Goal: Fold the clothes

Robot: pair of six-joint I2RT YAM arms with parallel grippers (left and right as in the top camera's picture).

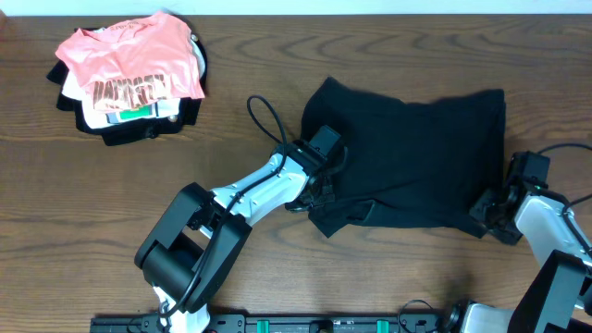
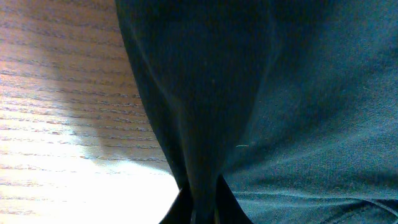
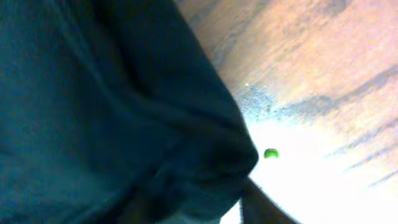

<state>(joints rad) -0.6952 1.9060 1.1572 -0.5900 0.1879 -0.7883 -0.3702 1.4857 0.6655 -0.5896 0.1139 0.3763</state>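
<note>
The black garment (image 1: 416,148) lies spread and wrinkled on the wooden table, right of centre. My left gripper (image 1: 317,196) is at its front left corner. In the left wrist view the fingers (image 2: 202,211) are shut on a raised ridge of the black fabric (image 2: 205,93). My right gripper (image 1: 488,215) is at the garment's front right corner. In the right wrist view black fabric (image 3: 112,106) bunches over the jaws (image 3: 239,202), which are still closing; only one dark finger shows.
A pile of clothes sits at the back left: a salmon-pink shirt with dark lettering (image 1: 125,55) on a white folded garment with a green mark (image 1: 139,113), over dark cloth. Bare wooden table (image 1: 111,203) lies in front of it.
</note>
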